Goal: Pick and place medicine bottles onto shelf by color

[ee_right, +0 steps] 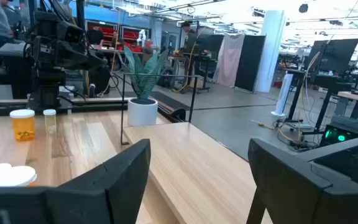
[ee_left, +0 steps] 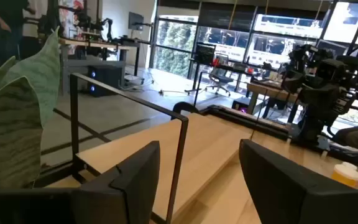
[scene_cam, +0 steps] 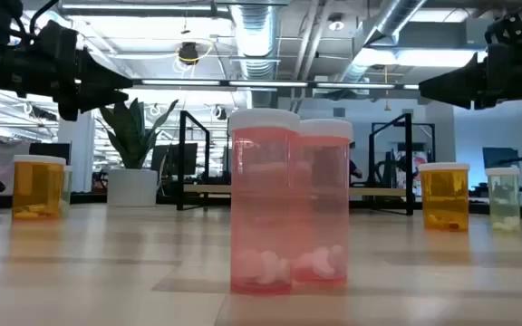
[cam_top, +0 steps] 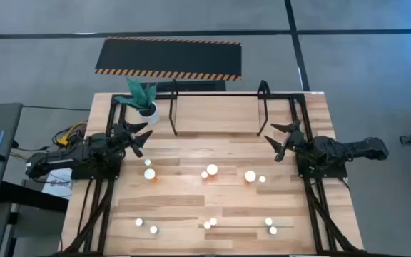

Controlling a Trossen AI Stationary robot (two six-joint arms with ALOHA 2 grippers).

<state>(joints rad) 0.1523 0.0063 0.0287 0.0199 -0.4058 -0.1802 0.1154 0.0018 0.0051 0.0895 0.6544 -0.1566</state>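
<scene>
Nothing has yet been sorted: the shelf (cam_top: 220, 111), a low black tube frame along the far edge of the wooden table (cam_top: 212, 214), stands bare, while the medicine bottles (cam_top: 212, 170) remain scattered over the table's middle and near half. One loose row runs across the centre; a second lies close to the near edge, where two pinkish bottles (scene_cam: 288, 204) stand touching. On that showing, the whole job is still ahead.

The left arm reaches in from the table's left edge, its left gripper (cam_top: 138, 135) held above the boards just beside the potted plant (cam_top: 145, 100) at the shelf's left end. The right arm mirrors it from the right edge, the right gripper (cam_top: 280, 138) raised near the shelf's right posts. Both sets of jaws stand parted and hold nothing, as each wrist view shows. An orange bottle (ee_right: 22, 124) and a smaller greenish bottle (ee_right: 50, 121) stand upright just beside each other toward the left edge.
</scene>
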